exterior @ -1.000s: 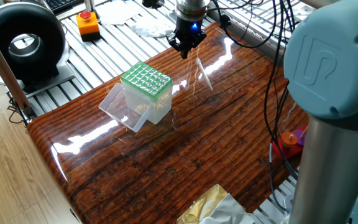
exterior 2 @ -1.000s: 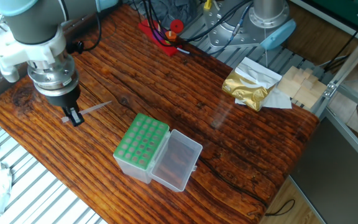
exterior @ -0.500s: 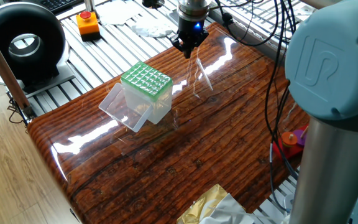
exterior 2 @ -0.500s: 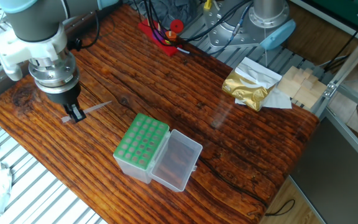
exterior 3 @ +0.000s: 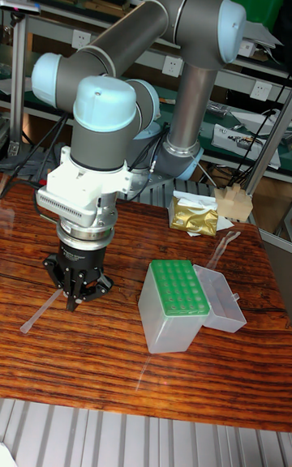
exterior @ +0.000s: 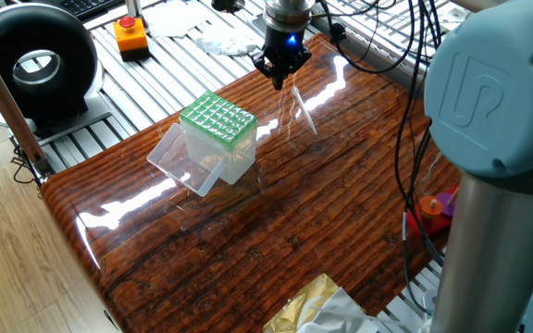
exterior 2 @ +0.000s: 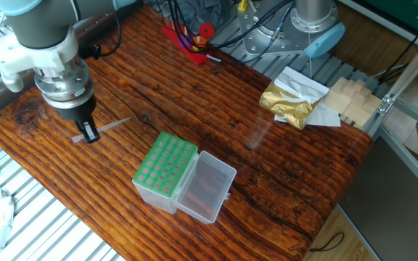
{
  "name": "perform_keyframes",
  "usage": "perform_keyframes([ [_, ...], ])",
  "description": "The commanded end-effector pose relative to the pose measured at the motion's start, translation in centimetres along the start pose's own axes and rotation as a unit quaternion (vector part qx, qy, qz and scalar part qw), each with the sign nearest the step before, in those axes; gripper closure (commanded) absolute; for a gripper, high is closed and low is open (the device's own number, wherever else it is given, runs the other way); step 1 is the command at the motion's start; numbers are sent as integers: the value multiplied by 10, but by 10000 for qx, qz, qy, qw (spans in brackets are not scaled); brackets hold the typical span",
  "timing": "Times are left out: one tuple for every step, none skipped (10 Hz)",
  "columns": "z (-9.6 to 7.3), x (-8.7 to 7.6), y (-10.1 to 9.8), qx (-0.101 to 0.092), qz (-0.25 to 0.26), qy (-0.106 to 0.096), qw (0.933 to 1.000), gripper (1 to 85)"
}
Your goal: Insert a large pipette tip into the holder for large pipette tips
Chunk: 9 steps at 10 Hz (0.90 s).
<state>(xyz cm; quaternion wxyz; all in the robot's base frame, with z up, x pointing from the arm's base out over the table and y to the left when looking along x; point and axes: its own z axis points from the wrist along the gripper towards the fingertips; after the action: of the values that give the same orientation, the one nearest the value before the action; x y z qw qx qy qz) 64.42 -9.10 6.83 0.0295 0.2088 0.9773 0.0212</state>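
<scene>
- The glossy red-brown wooden bench (exterior 2: 281, 167) sits on a slotted aluminium frame. Only the tall fixed view shows the room behind it, with a green wall and shelving.
- The grey UR5 arm with pale blue joint caps (exterior 3: 105, 102) shows whole only in the tall fixed view. In one fixed view its near joint fills the right edge.
- The small clear plastic box topped with a light-green grid of holes (exterior 2: 164, 172) stands near the middle of the bench with its clear lid (exterior 2: 207, 185) hinged open beside it. The other fixed view looks into that lid.
- A crumpled gold foil bag (exterior 2: 290, 99) lies well beyond the box, by the bench edge.
- The black two-finger gripper (exterior 2: 89, 135) points straight down, well apart from the box. Its fingertips are drawn close together well above the pipette tip; they do not grip it.
- The slender, translucent whitish pipette tip (exterior 2: 106, 127) lies flat on the bench. Its long axis runs slantwise across the wood grain, passing under the gripper. One fixed view shows it as a faint pale line (exterior: 303, 110).
</scene>
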Motion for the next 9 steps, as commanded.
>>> perform_keyframes([
  [-1, 7, 1, -44, 277, 140, 9995, 847],
  [-1, 3, -8, 141, 190, 70, 9997, 847],
  [-2, 1, -16, 286, 82, 22, 9996, 847],
  [0, 0, -19, 285, 100, 73, 9995, 847],
  [0, -2, -25, 336, 84, 75, 9994, 847],
  [0, -4, -29, 339, 61, 83, 9994, 847],
  [4, -7, -35, 322, 8, 85, 9994, 847],
  [9, -13, -45, 322, -94, 55, 9994, 847],
  [12, -13, -48, 215, -97, 77, 9997, 847],
])
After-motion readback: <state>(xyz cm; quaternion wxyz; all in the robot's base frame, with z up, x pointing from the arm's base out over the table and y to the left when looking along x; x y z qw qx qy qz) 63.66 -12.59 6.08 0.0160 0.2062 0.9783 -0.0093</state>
